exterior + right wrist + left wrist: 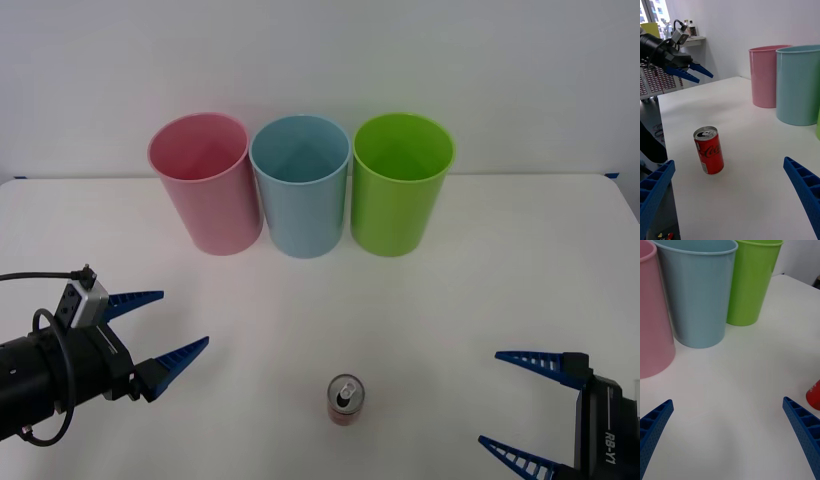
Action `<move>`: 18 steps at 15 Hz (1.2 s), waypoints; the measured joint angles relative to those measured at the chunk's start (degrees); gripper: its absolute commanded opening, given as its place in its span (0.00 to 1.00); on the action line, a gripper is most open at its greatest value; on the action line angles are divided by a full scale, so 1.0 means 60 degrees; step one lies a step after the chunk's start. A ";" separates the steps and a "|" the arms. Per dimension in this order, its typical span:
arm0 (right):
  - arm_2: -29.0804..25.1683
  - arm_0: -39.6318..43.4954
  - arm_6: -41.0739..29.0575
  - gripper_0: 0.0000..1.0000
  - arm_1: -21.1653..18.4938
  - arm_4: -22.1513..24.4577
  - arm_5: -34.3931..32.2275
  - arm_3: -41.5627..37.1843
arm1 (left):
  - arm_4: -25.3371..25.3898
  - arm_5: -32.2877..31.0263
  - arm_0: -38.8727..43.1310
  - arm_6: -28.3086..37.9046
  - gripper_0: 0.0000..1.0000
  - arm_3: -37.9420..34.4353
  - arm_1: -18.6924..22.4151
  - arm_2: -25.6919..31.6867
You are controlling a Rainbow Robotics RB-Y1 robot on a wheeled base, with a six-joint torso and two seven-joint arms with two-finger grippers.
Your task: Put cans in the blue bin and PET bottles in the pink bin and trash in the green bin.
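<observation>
A small red can (346, 400) stands upright near the table's front edge, seen close in the right wrist view (709, 150) and at the edge of the left wrist view (814, 399). At the back stand the pink bin (200, 185), the blue bin (300, 190) and the green bin (400, 190) in a row. My left gripper (182, 320) hovers open to the left of the can. My right gripper (490, 397) is open to the can's right, fingers pointing toward it. No PET bottles or trash are on the table.
The white table (450, 300) ends at a wall behind the bins. In the right wrist view the table's edge (662, 112) runs past the can, with shelving and a window beyond it.
</observation>
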 measured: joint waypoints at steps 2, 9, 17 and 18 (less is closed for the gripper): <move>0.0146 -0.0042 0.0173 1.00 0.0308 0.0343 0.0036 0.0006 | 0.0000 0.0000 0.0000 0.0000 1.00 0.0000 0.0000 0.0000; 0.0406 -0.0194 0.1440 1.00 0.1235 0.1253 0.0257 0.0872 | 0.0000 0.0000 0.0000 0.0000 1.00 0.0000 0.0000 0.0000; 0.1468 -0.0882 0.3014 1.00 0.1237 0.0676 0.0619 0.3100 | 0.0000 0.0000 0.0000 0.0000 1.00 0.0000 0.0000 0.0000; 0.1596 -0.0912 0.3063 1.00 0.1237 0.0668 0.0714 0.3106 | 0.0000 0.0000 0.0000 0.0000 1.00 0.0000 0.0000 0.0000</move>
